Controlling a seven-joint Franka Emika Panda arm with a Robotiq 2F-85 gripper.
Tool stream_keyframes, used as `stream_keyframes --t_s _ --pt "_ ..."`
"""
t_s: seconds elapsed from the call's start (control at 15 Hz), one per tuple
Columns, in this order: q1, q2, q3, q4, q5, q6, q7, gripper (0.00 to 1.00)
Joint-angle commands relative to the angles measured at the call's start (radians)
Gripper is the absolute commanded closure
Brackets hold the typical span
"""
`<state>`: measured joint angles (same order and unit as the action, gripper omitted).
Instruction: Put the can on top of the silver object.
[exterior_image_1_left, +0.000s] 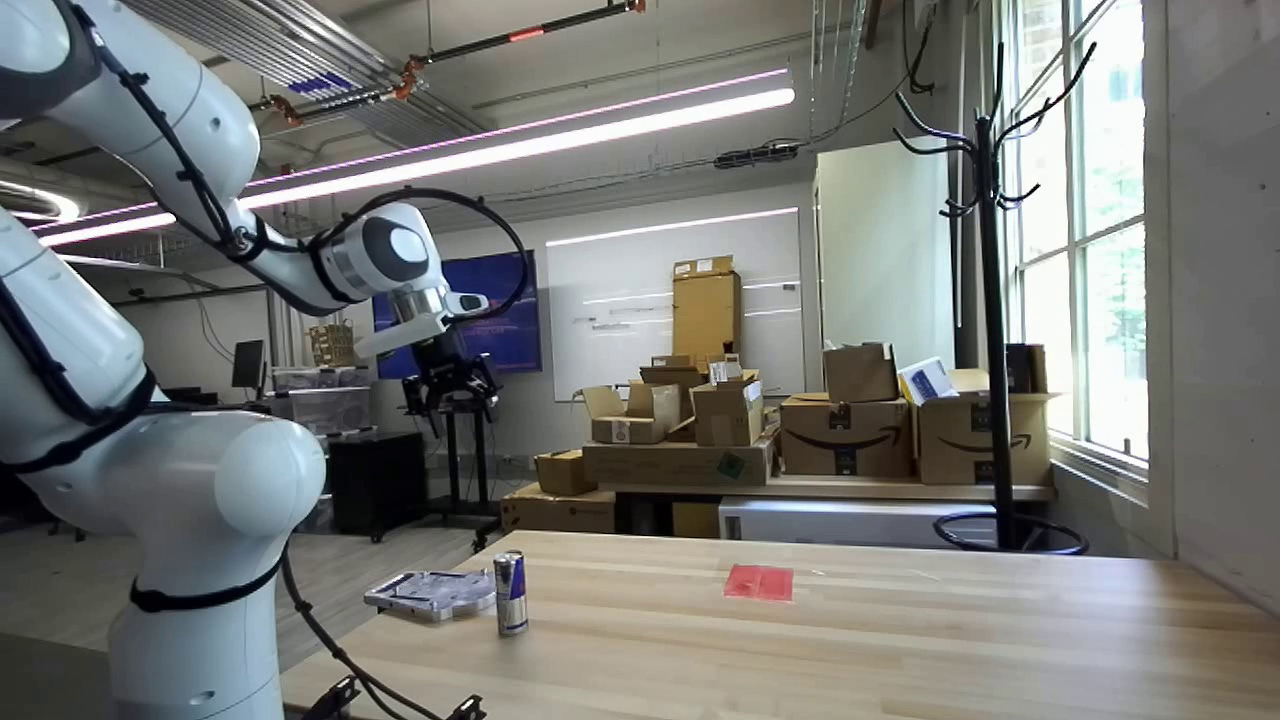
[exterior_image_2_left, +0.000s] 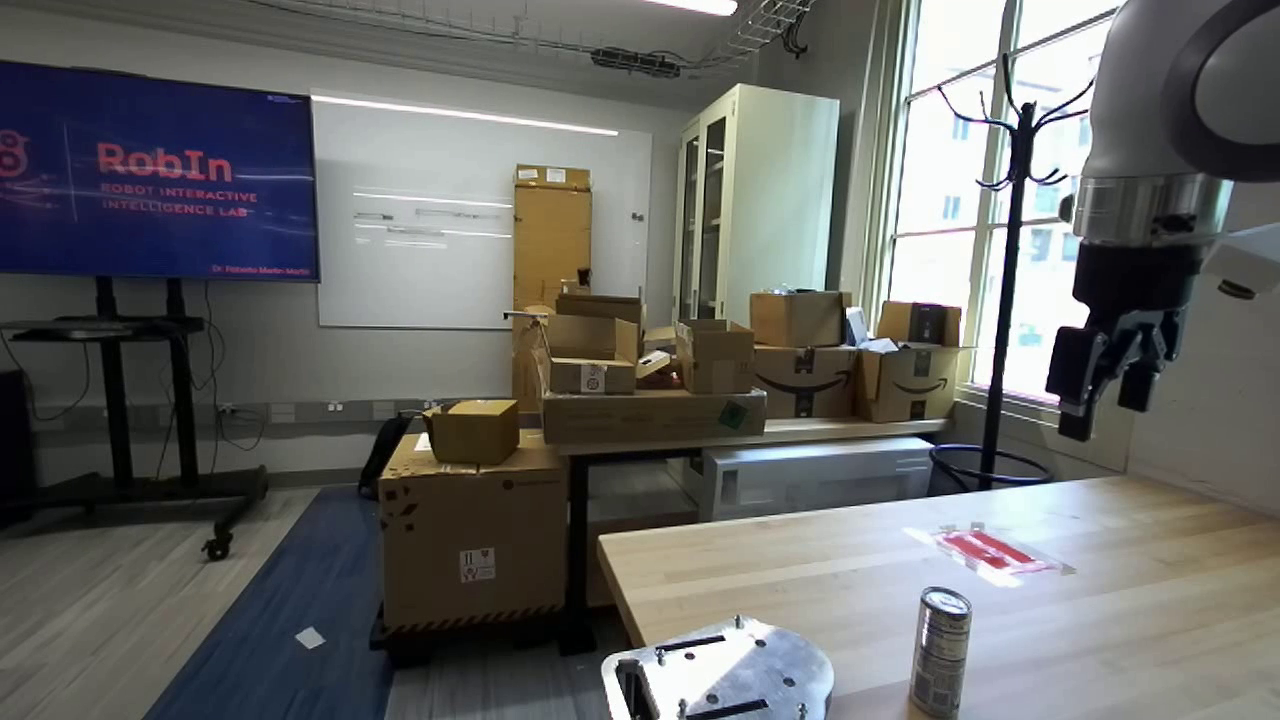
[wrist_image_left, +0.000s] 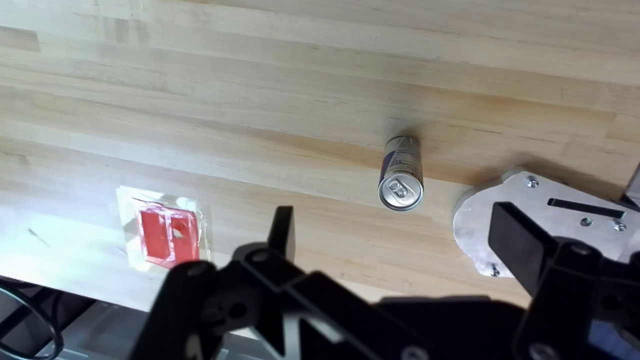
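Observation:
The can (exterior_image_1_left: 510, 593) stands upright on the wooden table, dark blue and silver in an exterior view. It also shows in an exterior view (exterior_image_2_left: 940, 655) and in the wrist view (wrist_image_left: 401, 172). The silver object (exterior_image_2_left: 745, 665) is a low flat metal plate with slots and bolts, beside the can and apart from it. It shows in an exterior view (exterior_image_1_left: 435, 593) and at the right of the wrist view (wrist_image_left: 530, 200), partly behind a finger. My gripper (wrist_image_left: 392, 220) is open and empty, high above the table in both exterior views (exterior_image_1_left: 450, 400) (exterior_image_2_left: 1105, 415).
A flat red patch (exterior_image_1_left: 758, 582) is taped to the wooden table (exterior_image_1_left: 900, 640). A coat rack (exterior_image_1_left: 995, 300) stands behind the table by the window. Cardboard boxes (exterior_image_1_left: 845, 435) are stacked on a bench at the back. Black cables (exterior_image_1_left: 340, 650) run by the arm's base.

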<state>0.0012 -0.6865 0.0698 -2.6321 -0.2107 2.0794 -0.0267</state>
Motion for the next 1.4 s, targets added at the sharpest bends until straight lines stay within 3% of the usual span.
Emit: stream_keyframes --t_s 0.0,0.8,1.33 --pt "0.003 0.089 -0.008 0.068 -0.013 0.031 -0.009 0.00" --pt "0.004 0.499 -0.037 0.215 0.010 0.197 -0.037 0.00" --pt "0.004 0.704 -0.054 0.265 0.094 0.280 -0.113 0.00"
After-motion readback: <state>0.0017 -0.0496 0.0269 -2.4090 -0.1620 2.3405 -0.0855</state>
